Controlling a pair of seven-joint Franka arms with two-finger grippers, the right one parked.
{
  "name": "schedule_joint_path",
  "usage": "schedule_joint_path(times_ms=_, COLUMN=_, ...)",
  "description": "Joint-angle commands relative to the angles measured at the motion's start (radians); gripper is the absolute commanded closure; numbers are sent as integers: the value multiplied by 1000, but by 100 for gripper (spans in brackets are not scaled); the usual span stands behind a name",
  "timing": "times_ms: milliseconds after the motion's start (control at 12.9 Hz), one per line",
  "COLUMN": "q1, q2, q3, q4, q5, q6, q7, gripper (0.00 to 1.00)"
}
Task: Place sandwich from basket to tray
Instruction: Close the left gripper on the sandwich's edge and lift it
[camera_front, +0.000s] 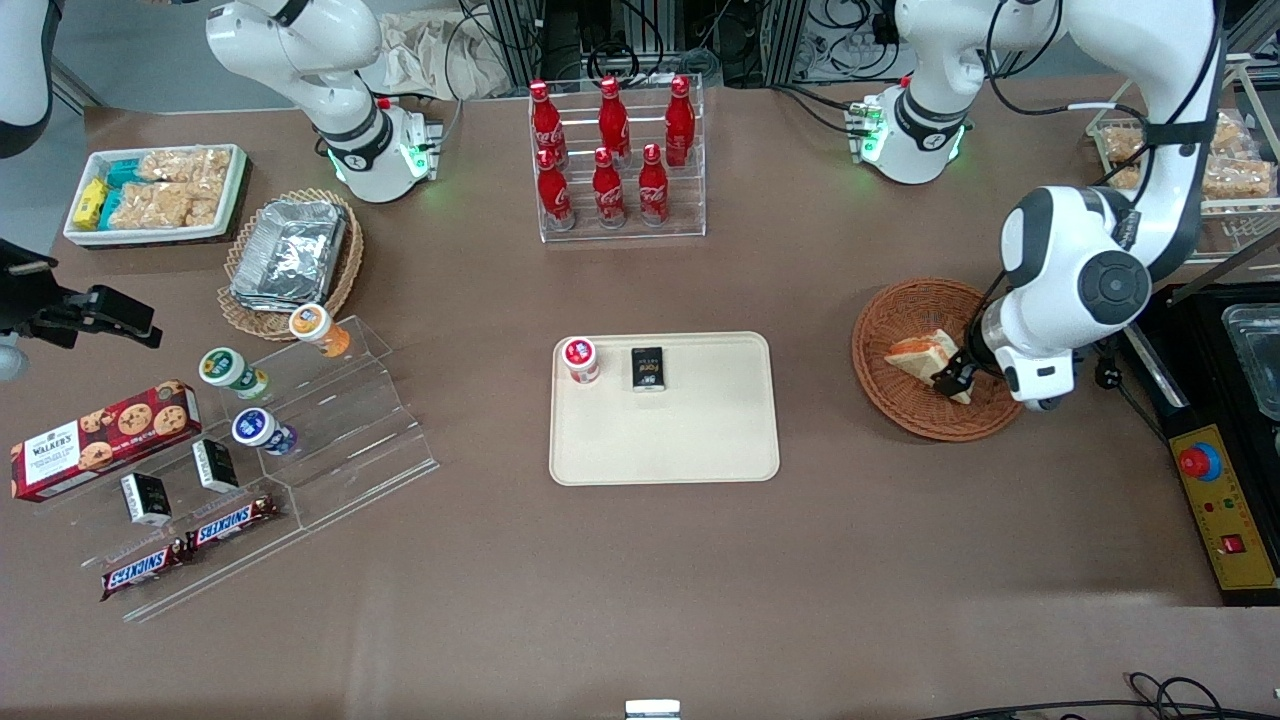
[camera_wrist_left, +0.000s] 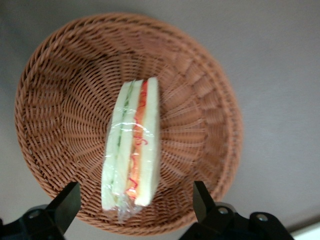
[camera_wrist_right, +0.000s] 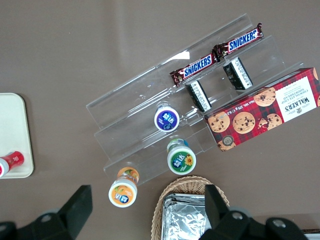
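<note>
The gripper (camera_wrist_left: 132, 207) hangs spread wide over the sandwich (camera_wrist_left: 131, 162), which lies in the basket (camera_wrist_left: 210, 125); the tray (camera_front: 700, 440) lies well apart.

Even, bright overhead light fills the front view, and the brown bench (camera_front: 900, 560) shows only soft, short shadows under objects. Green status lights glow at both arm bases. Foil containers (camera_front: 290, 250) and a clear acrylic stand (camera_front: 330, 440) catch pale glare. In the left wrist view, the plastic-wrapped sandwich (camera_wrist_left: 132, 145) glints with small highlights, the basket (camera_wrist_left: 200, 100) weave is slightly soft, and the end effector (camera_wrist_left: 135, 210) fingers are dark and blurred, spread wide apart.
</note>
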Motion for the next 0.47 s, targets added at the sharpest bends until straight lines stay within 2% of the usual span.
schedule_joint_path(times_ms=0, q1=0, q2=-34, q3=2, q4=-74, q5=-2, q6=54, q7=-26, gripper=0)
schedule_joint_path(times_ms=388, q1=0, q2=-20, q3=2, q4=-207, q5=-1, q6=240, q7=-26, gripper=0)
